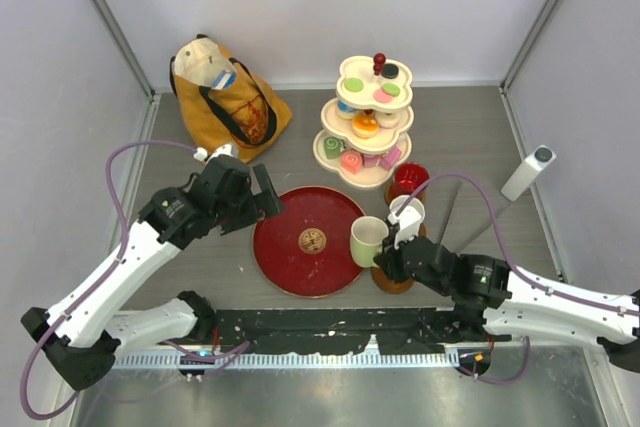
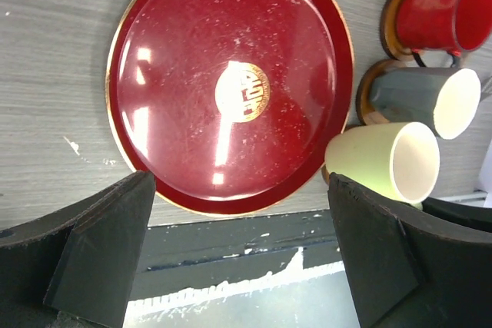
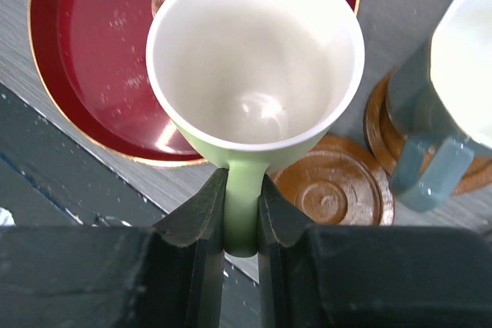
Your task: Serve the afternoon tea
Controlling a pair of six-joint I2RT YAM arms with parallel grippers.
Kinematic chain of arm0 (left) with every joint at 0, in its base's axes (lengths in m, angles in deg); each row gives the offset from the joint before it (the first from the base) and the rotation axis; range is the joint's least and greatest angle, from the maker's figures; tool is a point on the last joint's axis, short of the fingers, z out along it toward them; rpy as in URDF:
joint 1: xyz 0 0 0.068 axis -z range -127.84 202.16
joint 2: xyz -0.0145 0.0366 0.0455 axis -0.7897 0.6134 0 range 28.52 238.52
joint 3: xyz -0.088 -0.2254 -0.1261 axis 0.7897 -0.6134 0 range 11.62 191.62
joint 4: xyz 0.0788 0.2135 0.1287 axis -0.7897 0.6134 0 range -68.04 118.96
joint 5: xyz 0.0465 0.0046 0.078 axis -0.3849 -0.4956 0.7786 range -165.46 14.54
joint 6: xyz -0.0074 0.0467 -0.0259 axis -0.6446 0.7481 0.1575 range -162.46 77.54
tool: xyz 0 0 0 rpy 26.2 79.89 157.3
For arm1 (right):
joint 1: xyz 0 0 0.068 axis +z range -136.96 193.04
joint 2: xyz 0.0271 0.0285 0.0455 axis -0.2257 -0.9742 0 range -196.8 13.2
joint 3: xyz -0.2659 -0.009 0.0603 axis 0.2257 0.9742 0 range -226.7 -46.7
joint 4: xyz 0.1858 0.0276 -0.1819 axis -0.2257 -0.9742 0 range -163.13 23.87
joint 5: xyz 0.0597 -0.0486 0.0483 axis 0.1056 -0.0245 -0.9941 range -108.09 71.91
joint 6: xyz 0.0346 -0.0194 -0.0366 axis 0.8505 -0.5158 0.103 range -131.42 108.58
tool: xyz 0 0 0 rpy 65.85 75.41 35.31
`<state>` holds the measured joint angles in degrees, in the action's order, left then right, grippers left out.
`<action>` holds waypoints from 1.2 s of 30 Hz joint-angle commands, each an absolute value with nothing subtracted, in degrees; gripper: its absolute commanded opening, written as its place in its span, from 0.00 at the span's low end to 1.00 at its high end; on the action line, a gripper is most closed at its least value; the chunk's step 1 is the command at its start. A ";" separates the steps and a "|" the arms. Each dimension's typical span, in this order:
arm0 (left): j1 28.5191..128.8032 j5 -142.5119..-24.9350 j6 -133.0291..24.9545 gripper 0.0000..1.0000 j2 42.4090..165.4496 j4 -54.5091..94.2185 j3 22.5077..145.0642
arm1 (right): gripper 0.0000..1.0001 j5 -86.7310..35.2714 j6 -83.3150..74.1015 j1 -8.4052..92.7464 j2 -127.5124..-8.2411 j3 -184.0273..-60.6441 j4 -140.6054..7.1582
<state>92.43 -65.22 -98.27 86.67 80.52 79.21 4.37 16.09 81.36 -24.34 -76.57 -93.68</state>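
Pale green mug (image 3: 254, 97): handle clamped between the right fingers (image 3: 201, 220), cup body just ahead of them, beside the red tray (image 3: 84, 59) rim. Left fingers (image 2: 108, 251) stand wide apart, above the tray's left edge. Grey-blue mug (image 3: 415, 105) stands on a coaster (image 3: 375, 124) right of the right fingers.

I count three mugs: one red mug (image 1: 408, 179), one pale green mug (image 1: 367, 240) and one grey-blue mug (image 1: 407, 213). There are three wooden coasters (image 3: 330, 193), one round dark-red tray (image 1: 290, 257) and one three-tier stand (image 1: 368, 178). The stand carries roughly a dozen small toy pastries (image 1: 365, 124), too small to count exactly. There is also one mustard tote bag (image 1: 225, 107), one white stick-shaped device (image 1: 528, 173) and two robot arms (image 1: 120, 272).
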 commanded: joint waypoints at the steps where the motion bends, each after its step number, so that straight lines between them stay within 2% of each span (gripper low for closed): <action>1: 92.24 -62.28 -100.20 1.00 84.07 78.47 75.87 | 0.06 4.14 20.04 81.95 -21.60 -77.20 -97.49; 12: 92.24 -61.75 -101.43 1.00 79.51 76.98 66.73 | 0.06 12.66 26.01 83.35 -19.50 -76.14 -104.09; 19: 92.24 -60.26 -101.78 1.00 77.48 76.19 64.97 | 0.06 11.27 28.91 84.85 -15.45 -77.55 -109.80; 27: 92.15 -59.91 -101.43 1.00 78.09 76.01 65.75 | 0.06 20.21 36.90 89.76 -25.54 -80.97 -116.92; 31: 92.15 -59.47 -100.82 1.00 77.92 75.92 66.11 | 0.06 22.34 39.29 92.23 -26.52 -81.60 -118.51; 36: 92.24 -59.20 -100.38 1.00 77.92 76.19 66.90 | 0.25 20.41 40.96 93.29 -25.91 -79.58 -116.84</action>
<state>92.37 -61.20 -100.63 78.15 77.92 65.18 17.13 36.67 92.42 -26.91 -78.93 -118.05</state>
